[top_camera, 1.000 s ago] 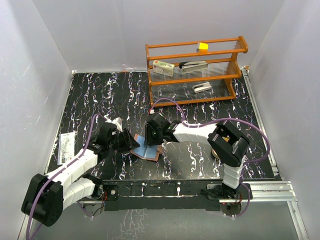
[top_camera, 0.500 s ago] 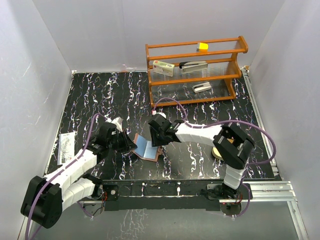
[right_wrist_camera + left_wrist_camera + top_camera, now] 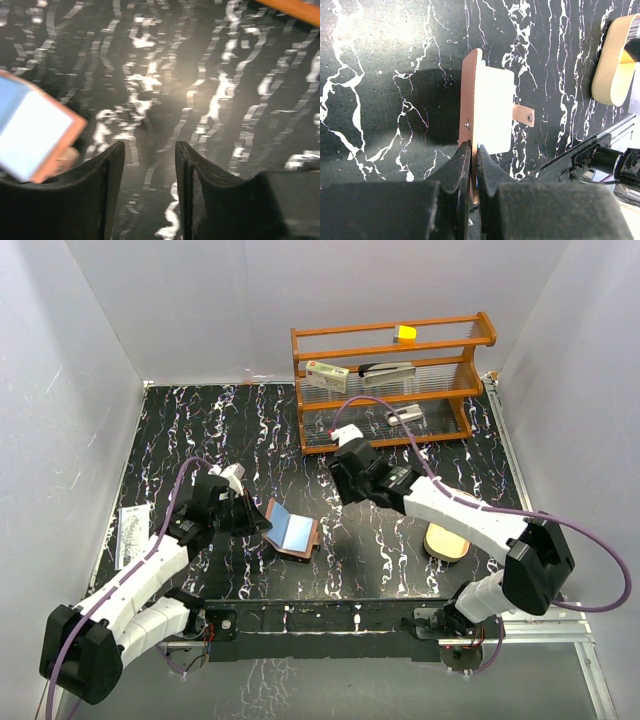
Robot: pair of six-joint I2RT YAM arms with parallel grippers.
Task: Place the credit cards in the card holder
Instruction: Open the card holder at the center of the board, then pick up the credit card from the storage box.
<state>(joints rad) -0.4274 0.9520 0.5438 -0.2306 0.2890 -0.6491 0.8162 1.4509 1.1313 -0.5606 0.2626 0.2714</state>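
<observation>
The reddish-brown card holder [image 3: 307, 544] lies open on the black marbled table, left of centre. Its own light blue sleeves show inside it. My left gripper [image 3: 255, 522] is shut on the holder's left edge. In the left wrist view the fingers pinch the thin brown panel [image 3: 469, 100] edge-on at the gripper [image 3: 474, 150], with the holder's pale inner sleeves beside it. My right gripper [image 3: 345, 485] hovers up and right of the holder, open and holding nothing. Its wrist view shows the gripper [image 3: 150, 150] over bare table, with the holder [image 3: 75, 125] at the left edge.
A tan oval tray [image 3: 447, 540] lies right of centre near the right arm and appears as a tan tray [image 3: 615, 65] in the left wrist view. A wooden rack [image 3: 390, 380] with small items stands at the back. A white printed packet [image 3: 132, 535] lies at the far left.
My left gripper has shut on the card holder's edge. My right gripper has drawn back from the holder, up and to the right, and has opened wider.
</observation>
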